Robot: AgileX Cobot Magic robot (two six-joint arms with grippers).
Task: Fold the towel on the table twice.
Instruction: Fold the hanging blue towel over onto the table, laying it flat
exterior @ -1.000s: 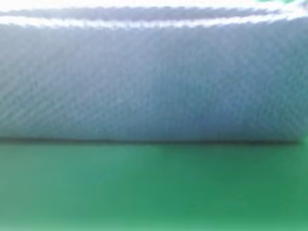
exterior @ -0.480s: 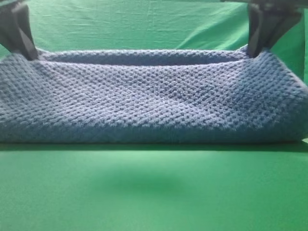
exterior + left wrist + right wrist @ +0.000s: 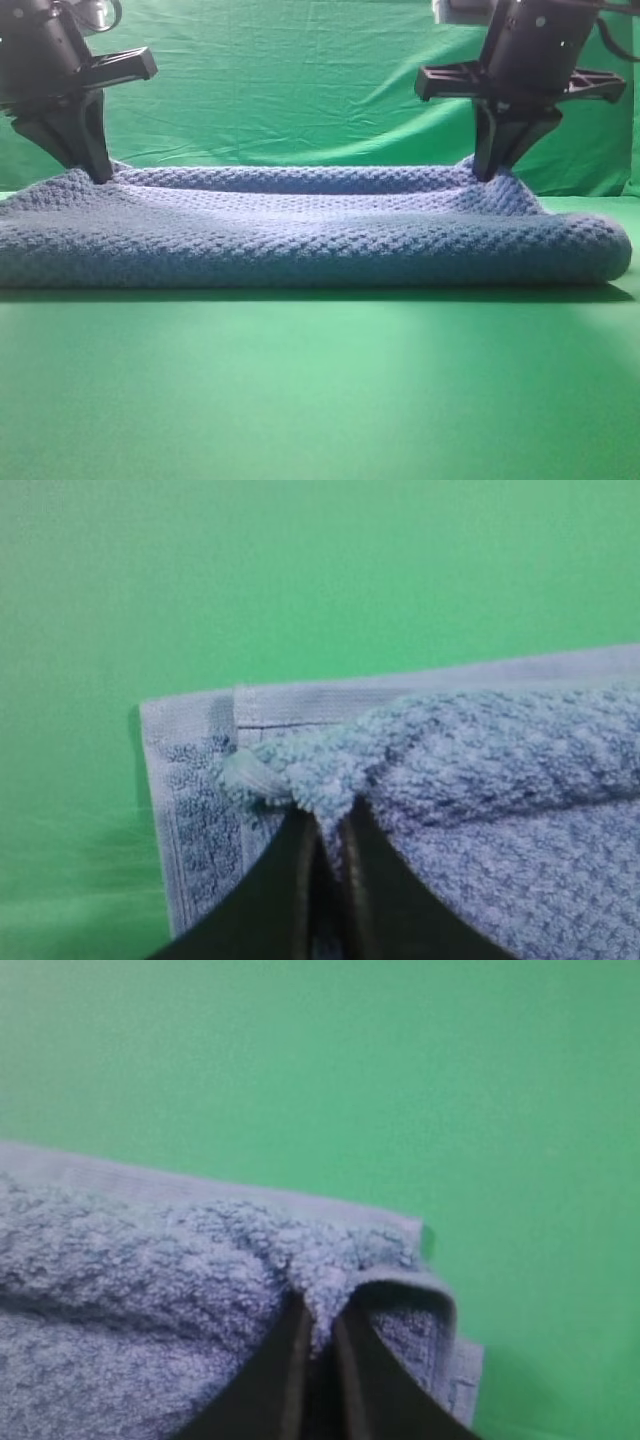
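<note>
A wrinkled green backdrop (image 3: 300, 90) hung behind the smooth green table (image 3: 320, 390), and the towel (image 3: 300, 235) lay across the far half of it, stretching from the left edge of the high view almost to the right edge. It was doubled over, with a rounded fold along its near side and its upper layer brought to the far edge. The left gripper (image 3: 97, 172) stood at the far left corner, its fingers (image 3: 290, 880) pressed together on a bunched tuft of the upper layer, with the pale hemmed lower layer lying flat beneath. The right gripper (image 3: 490, 170) stood at the far right corner, its fingers (image 3: 285, 1370) likewise pinching a raised tuft of towel above the flat corner below.
</note>
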